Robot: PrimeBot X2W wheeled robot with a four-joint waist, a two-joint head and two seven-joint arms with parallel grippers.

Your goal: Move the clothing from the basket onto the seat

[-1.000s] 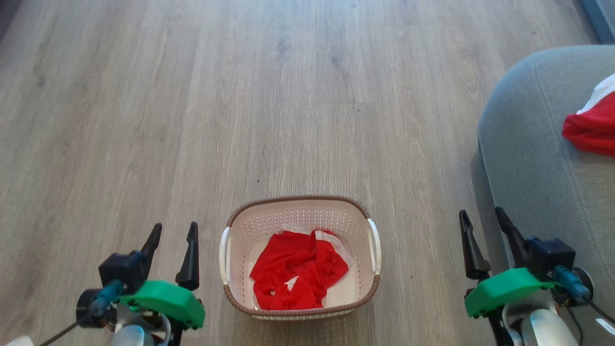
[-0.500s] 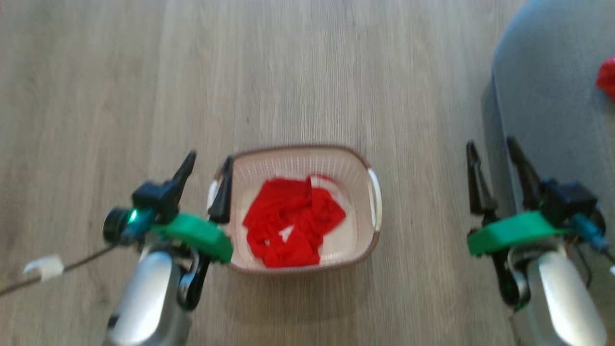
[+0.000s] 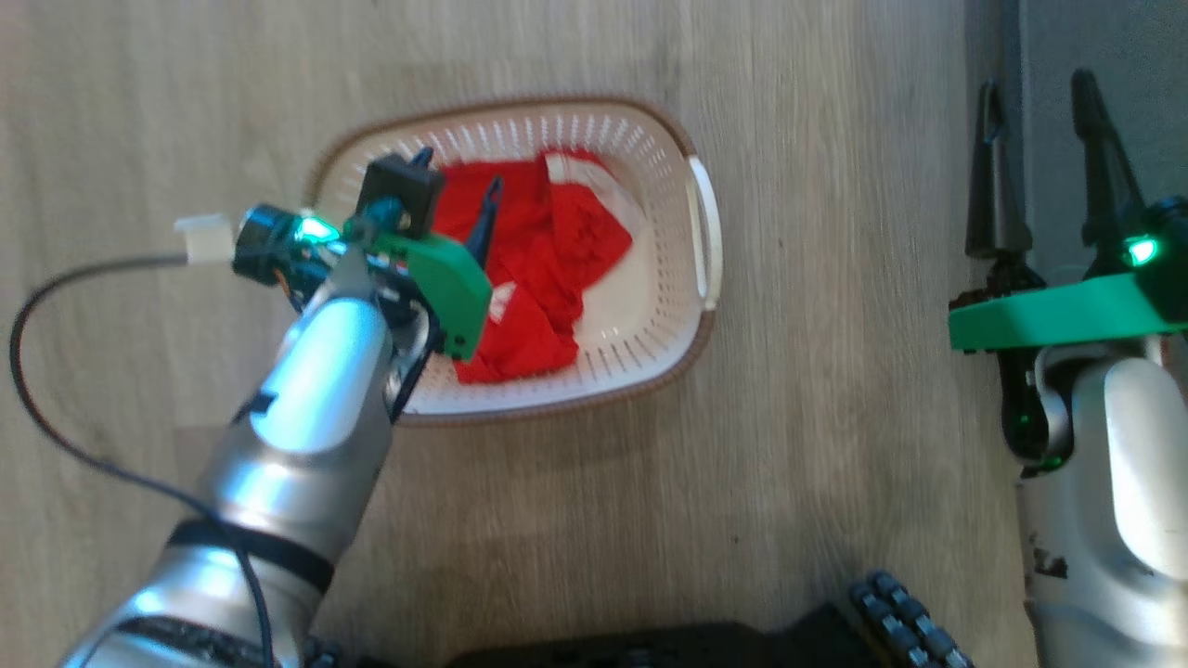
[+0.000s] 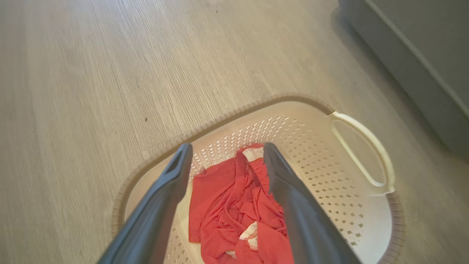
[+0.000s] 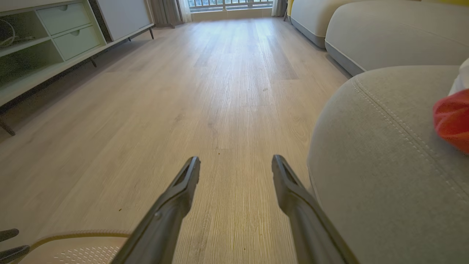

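Note:
The cream basket (image 3: 661, 295) with a brown rim stands on the wooden floor. Crumpled red clothing (image 3: 548, 250) with white panels lies inside it. My left gripper (image 3: 457, 190) hangs open over the basket's left part, fingers pointing down at the clothing (image 4: 227, 205), with nothing between them. The left wrist view has both fingers of the gripper (image 4: 227, 148) spread just above the fabric, inside the basket (image 4: 329, 190). My right gripper (image 3: 1037, 88) stands open and empty beside the grey seat (image 3: 1142, 93). Another red garment (image 5: 452, 117) lies on the seat (image 5: 384, 154).
A low cabinet with drawers (image 5: 55, 40) lines the far left wall. More grey sofa cushions (image 5: 384, 33) stand beyond the seat. A black cable (image 3: 56, 306) loops from my left wrist. My dark base (image 3: 696, 640) is below the basket.
The head camera has tilted down. My left gripper has moved from beside the basket, over its rim, to just above the red clothing. The right gripper stays open by the seat.

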